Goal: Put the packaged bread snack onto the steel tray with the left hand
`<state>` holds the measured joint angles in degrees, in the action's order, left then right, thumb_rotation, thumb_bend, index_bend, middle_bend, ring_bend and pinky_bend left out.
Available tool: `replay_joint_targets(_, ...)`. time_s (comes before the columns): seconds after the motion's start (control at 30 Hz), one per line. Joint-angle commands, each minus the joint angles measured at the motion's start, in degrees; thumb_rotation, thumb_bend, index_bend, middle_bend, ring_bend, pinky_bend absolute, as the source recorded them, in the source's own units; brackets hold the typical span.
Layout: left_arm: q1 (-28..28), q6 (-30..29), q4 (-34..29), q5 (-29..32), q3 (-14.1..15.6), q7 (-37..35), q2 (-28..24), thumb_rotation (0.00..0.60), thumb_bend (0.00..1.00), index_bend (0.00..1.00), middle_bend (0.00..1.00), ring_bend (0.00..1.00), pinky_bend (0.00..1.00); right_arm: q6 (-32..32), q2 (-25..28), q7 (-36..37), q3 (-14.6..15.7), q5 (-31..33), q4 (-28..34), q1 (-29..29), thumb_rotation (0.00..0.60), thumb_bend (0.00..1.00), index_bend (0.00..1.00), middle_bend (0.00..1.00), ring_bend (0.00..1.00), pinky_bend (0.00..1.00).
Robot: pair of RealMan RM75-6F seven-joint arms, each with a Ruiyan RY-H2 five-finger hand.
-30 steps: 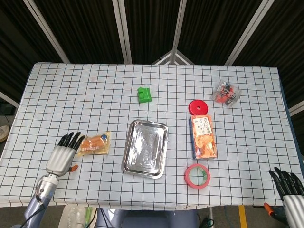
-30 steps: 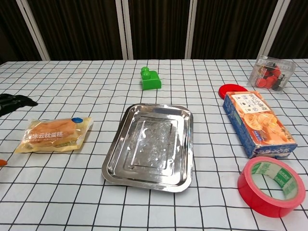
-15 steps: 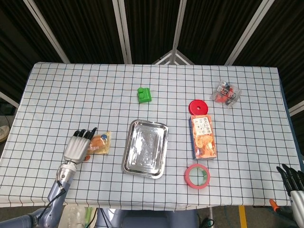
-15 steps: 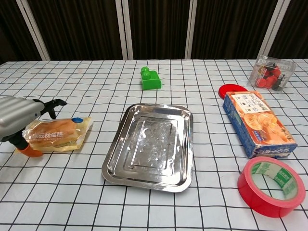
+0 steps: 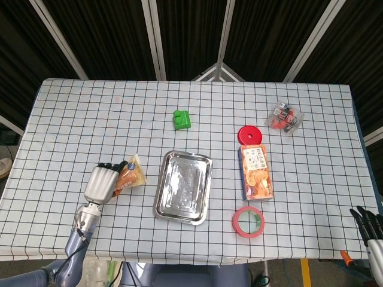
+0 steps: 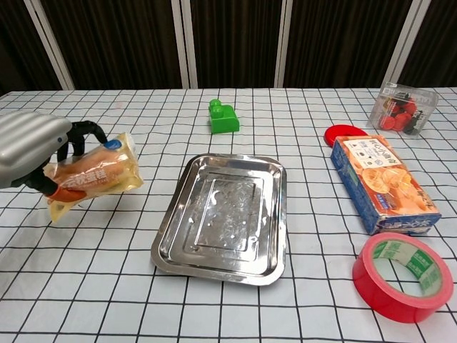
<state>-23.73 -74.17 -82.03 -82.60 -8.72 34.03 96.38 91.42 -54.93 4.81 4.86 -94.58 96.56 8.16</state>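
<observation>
My left hand (image 5: 102,182) (image 6: 32,148) grips the packaged bread snack (image 5: 130,175) (image 6: 96,174), a clear wrapper with an orange bun inside, and holds it tilted above the cloth, left of the steel tray (image 5: 184,186) (image 6: 225,216). The tray lies bare in the middle of the table, a short gap to the right of the snack. Only the dark fingers, thumb and part of the palm of my right hand (image 5: 370,222) show at the lower right corner of the head view, off the table, spread and holding nothing.
A green block (image 5: 181,119) (image 6: 223,117) sits behind the tray. To the tray's right lie a red lid (image 5: 251,134), an orange snack box (image 5: 256,172) (image 6: 383,183), a red tape roll (image 5: 248,221) (image 6: 403,276) and a clear box of small items (image 5: 285,117) (image 6: 402,107).
My left hand moved over the snack, closed around it and has lifted it off the cloth, tilting it. The right hand shifted slightly at the frame edge.
</observation>
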Motion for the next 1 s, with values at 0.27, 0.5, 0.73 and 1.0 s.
replay_joint_targets(0.27, -8.3, 4.42, -4.46, 1.4, -5.07, 9.16, 6.7, 0.6, 0.3, 0.27, 0.57, 0.51, 0.52, -0.09, 0.72, 2.15, -0.2, 0.44, -0.31, -0.27, 0.6, 0.3, 0.0, 0.0, 0.0, 0.0)
replay_joint_targets(0.5, -14.73, 9.09, 0.98, 5.43, -7.25, 15.26, 14.78, 0.6, 0.29, 0.27, 0.53, 0.48, 0.49, -1.03, 1.36, 5.24, -0.49, 1.58, -1.1, -0.8, 0.6, 0.3, 0.0, 0.0, 0.0, 0.0)
replay_joint_targets(0.73, -17.95, 12.14, 7.09, 7.77, -7.27, 13.38, 19.66, 0.6, 0.19, 0.08, 0.36, 0.36, 0.38, -0.93, 1.45, 6.16, -0.4, 1.55, -1.66, -0.76, 0.6, 0.3, 0.0, 0.0, 0.0, 0.0)
replay_joint_targets(1.0, -17.48, 13.86, 2.23, 11.74, -5.52, 15.36, 16.52, 0.6, 0.06, 0.0, 0.0, 0.0, 0.09, -0.51, 1.22, 5.1, -0.02, 1.21, -1.61, -0.31, 0.6, 0.3, 0.0, 0.0, 0.0, 0.0)
